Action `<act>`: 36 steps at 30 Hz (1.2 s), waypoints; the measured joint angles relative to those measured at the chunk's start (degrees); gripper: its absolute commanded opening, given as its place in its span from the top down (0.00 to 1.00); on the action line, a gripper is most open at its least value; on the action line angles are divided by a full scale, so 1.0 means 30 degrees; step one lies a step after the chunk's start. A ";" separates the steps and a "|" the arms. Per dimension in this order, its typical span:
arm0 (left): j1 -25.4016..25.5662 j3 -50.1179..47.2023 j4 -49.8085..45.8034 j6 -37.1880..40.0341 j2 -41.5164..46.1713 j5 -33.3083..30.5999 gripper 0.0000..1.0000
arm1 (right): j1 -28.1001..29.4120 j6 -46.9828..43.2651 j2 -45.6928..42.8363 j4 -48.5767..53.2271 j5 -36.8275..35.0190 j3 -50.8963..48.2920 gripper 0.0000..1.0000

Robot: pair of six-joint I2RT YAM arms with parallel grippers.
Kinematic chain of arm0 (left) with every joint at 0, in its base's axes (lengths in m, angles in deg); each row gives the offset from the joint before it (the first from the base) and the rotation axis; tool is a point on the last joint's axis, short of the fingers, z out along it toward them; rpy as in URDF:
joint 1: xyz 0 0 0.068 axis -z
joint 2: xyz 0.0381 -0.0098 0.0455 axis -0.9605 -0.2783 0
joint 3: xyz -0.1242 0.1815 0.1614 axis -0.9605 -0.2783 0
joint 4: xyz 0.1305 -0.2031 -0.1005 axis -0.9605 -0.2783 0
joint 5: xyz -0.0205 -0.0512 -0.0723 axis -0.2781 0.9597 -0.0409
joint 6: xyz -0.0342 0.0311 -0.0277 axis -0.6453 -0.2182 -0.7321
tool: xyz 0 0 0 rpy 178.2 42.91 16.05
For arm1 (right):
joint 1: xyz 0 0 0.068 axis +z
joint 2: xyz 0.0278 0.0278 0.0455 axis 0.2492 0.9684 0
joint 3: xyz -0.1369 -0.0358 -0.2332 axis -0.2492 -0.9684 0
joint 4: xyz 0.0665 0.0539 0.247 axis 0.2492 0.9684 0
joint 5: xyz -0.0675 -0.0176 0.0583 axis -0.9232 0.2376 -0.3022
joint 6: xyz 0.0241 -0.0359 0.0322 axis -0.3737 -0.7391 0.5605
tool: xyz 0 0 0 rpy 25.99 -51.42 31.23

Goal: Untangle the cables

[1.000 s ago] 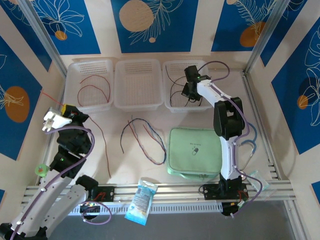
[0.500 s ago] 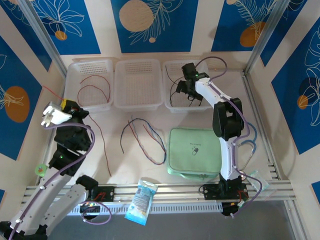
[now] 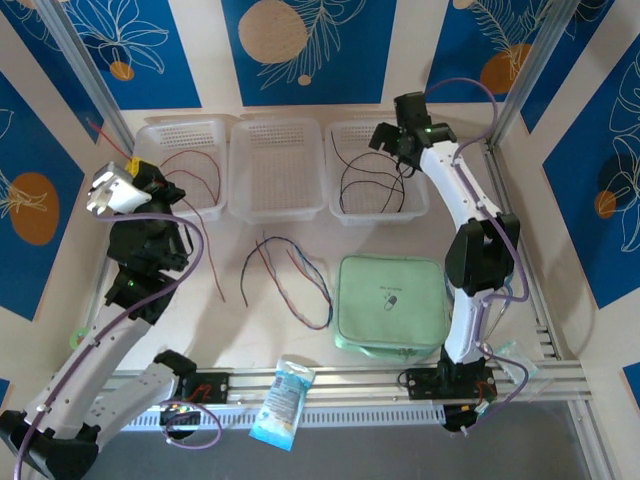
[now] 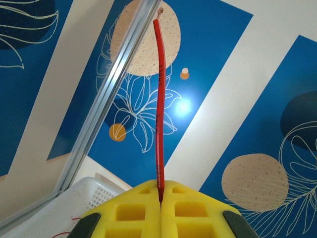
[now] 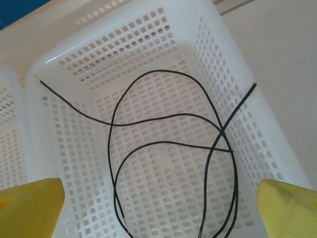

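Observation:
My left gripper point(image 3: 118, 190) is raised at the left, shut on a red cable point(image 4: 158, 109) that sticks straight up from between its yellow pads point(image 4: 198, 208). The rest of that red cable point(image 3: 207, 265) hangs down to the table. More red cables point(image 3: 190, 175) lie in the left basket point(image 3: 150, 135). Black cables point(image 5: 168, 144) lie coiled in the right basket point(image 5: 218, 54). My right gripper point(image 3: 397, 140) hovers open over that basket's back rim, its fingertips point(image 5: 29, 203) wide apart and holding nothing. A loose bunch of red, black and blue-grey cables point(image 3: 290, 275) lies mid-table.
The middle basket point(image 3: 277, 205) stands between the other two. A green pouch point(image 3: 390, 300) lies at the front right. A blue-white packet point(image 3: 283, 400) rests on the front rail. Metal frame posts point(image 3: 85, 80) rise at both back corners.
My left gripper has risen and moved toward the back with the red cable, pulling its tail along. My right gripper has lifted out of the right basket toward the back right.

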 measured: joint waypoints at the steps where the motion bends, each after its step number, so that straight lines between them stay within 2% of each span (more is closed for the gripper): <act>1: 0.0000 0.0007 0.0044 0.0015 0.0000 0.0051 1.00 | -0.0255 -0.0029 0.0299 0.0299 0.0393 0.0430 0.05; 4: 0.0000 0.0000 0.0051 0.0007 0.0000 0.0058 1.00 | -0.0838 -0.0226 0.1129 0.0823 0.1144 0.1027 0.09; 13: 0.0000 0.0007 0.0058 0.0007 -0.0015 0.0248 1.00 | -0.0036 -0.0342 0.3366 0.1836 0.2200 0.1144 0.07; 18: 0.0000 0.0007 0.0029 0.0000 -0.0015 0.0430 1.00 | 0.0408 -0.0335 0.6156 0.2594 0.2288 0.3300 0.02; 22: 0.0000 0.0007 -0.0029 0.0007 0.0007 0.0539 1.00 | 0.0772 -0.1377 0.7657 0.2827 0.2630 0.4211 0.03; 28: 0.0000 0.0124 -0.0168 0.0007 0.0007 0.0583 1.00 | 0.1530 -0.3592 0.7162 0.1479 0.3840 0.3337 0.03; 36: -0.0015 0.1588 -0.0066 0.0408 -0.1290 0.1406 1.00 | 0.1319 -0.3220 0.3963 0.0328 0.3759 0.0488 0.03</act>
